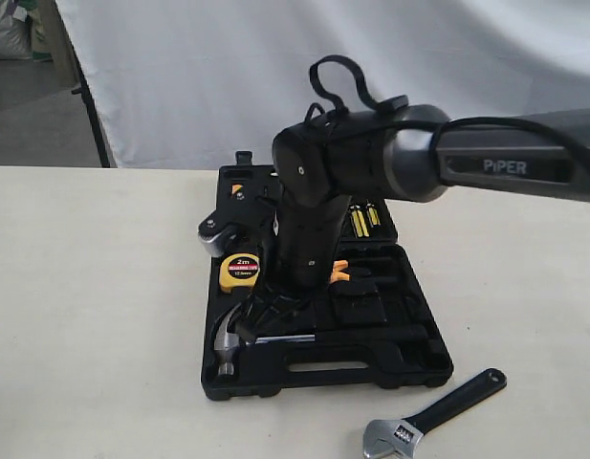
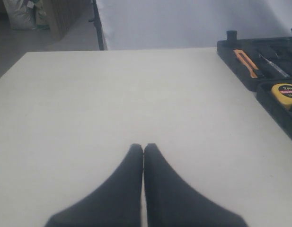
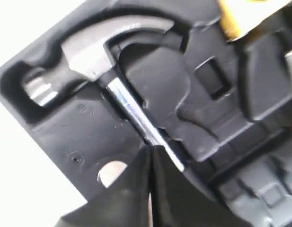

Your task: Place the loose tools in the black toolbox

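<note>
Right pincer (image 3: 150, 149): closed, tips pressed together at the chrome shaft of the hammer (image 3: 89, 52); whether they touch it cannot be told. Left pincer (image 2: 143, 147): closed on nothing, over bare bench (image 1: 84, 335), left of the toolbox (image 1: 371, 368). Nearest the onlooker, the wrench (image 1: 433, 413) lies on the bench outside the open toolbox, just beside its front right corner. The hammer lies in the front left recess, head to the left. Behind it sits a yellow tape measure (image 1: 239, 273).
</note>
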You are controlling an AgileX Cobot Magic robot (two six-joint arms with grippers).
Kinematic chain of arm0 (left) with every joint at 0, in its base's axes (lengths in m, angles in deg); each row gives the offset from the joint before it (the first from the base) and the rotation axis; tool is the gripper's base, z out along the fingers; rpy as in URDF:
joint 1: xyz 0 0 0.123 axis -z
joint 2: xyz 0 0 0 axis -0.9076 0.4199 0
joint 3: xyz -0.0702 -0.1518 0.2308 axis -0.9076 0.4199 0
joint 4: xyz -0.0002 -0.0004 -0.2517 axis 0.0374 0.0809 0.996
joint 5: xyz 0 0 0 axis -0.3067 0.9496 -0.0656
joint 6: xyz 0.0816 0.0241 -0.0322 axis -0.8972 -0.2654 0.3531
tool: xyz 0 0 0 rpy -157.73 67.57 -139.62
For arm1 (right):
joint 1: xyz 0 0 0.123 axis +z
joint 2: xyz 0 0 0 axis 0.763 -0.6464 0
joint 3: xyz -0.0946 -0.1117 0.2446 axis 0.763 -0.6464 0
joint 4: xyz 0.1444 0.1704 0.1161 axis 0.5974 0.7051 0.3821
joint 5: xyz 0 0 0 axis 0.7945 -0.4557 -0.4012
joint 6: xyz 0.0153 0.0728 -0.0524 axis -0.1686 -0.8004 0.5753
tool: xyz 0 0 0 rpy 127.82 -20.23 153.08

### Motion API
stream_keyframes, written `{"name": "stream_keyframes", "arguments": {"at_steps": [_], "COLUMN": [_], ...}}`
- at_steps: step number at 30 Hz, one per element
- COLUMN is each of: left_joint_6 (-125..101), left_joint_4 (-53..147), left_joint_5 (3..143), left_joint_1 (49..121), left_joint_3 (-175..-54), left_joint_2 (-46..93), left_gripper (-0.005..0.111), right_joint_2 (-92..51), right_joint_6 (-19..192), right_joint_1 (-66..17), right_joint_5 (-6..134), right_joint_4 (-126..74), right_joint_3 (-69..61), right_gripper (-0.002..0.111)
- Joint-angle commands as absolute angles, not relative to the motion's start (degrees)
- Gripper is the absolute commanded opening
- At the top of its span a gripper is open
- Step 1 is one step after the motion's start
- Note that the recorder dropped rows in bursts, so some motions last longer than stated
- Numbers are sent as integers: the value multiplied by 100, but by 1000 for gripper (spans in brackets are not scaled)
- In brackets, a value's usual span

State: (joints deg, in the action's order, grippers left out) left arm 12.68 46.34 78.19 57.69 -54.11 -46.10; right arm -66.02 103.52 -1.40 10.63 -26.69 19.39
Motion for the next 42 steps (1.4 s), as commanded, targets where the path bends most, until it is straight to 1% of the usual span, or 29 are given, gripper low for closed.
{"name": "stream_keyframes", "arguments": {"at_steps": [1,13,24,35,42], "left_joint_6": [1295,1295,1295,1295,1295], "left_joint_4": [4609,4609,4609,4609,4609], "left_joint_5": [7777,7777,7777,7777,7777], "left_joint_1": [5624,5624,5624,5624,5624], "left_joint_3": [-5427,-5427,-5427,-5427,-5427], "left_joint_2": [-4628,-4628,-4628,-4628,-4628], "left_gripper": [1,1,1,1,1], "right_joint_2": [-6311,-5700,-5428,-5140,-5176], "right_joint_6": [10342,10342,10342,10498,10487], "right_joint_1": [-163,-163,-163,-85,-85], "right_joint_5": [960,677,-640,-562,-443], "right_joint_4": [-2729,-2729,-2422,-2472,-2472], "right_joint_3": [1909,1909,1848,285,-413], "right_gripper": [0,0,0,0,0]}}
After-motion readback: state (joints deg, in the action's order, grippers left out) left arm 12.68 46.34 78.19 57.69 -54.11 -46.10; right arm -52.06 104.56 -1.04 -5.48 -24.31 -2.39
